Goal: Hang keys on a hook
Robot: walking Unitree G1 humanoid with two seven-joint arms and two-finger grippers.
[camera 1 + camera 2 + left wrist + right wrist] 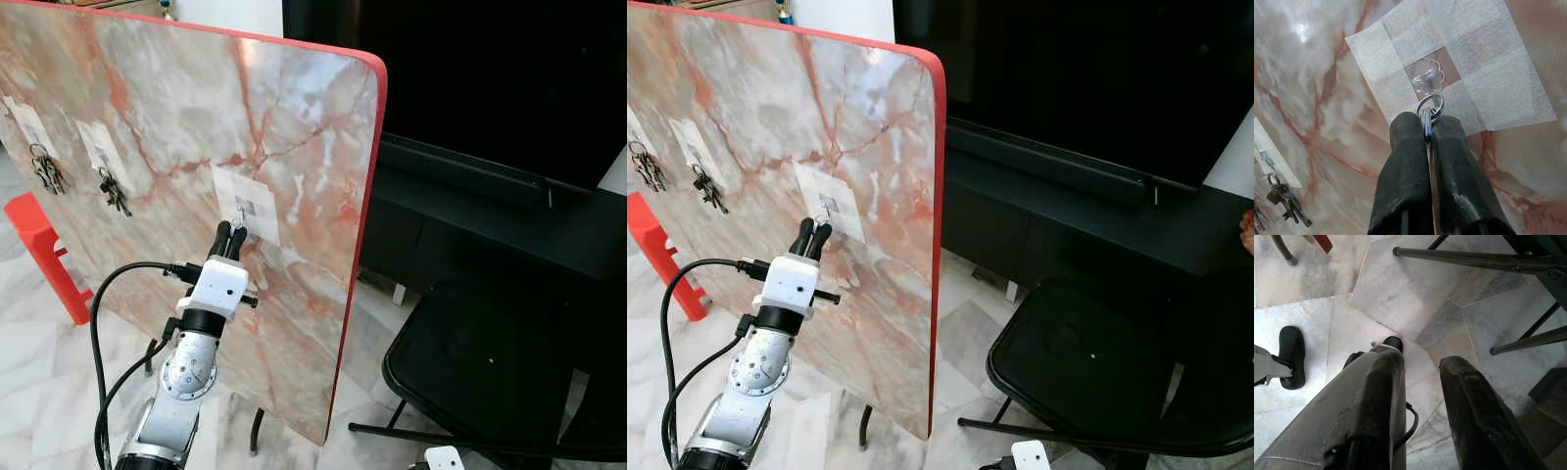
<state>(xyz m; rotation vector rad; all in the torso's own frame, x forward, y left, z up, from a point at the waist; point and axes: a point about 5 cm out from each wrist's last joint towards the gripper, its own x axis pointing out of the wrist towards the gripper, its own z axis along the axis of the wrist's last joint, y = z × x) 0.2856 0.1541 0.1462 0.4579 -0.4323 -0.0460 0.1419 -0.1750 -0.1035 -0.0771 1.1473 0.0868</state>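
Left arm reaching up to put a key ring onto the clear hook on the marble board.

The left gripper (1426,139) is clamped tight on the keys (1426,128), so the ring (1430,105) sticks out past the fingertips, free to catch. That ring sits right at the hook (1426,81), a clear stick-on piece in the white patch (248,204) on the upright marble board (294,117); whether it is already over the prong I can't quite tell. Two other key bunches (46,168) hang further left on the board. The right gripper (1420,382) hangs low over the floor (1400,289) beside the black chair (490,362), fingers apart and holding nothing.
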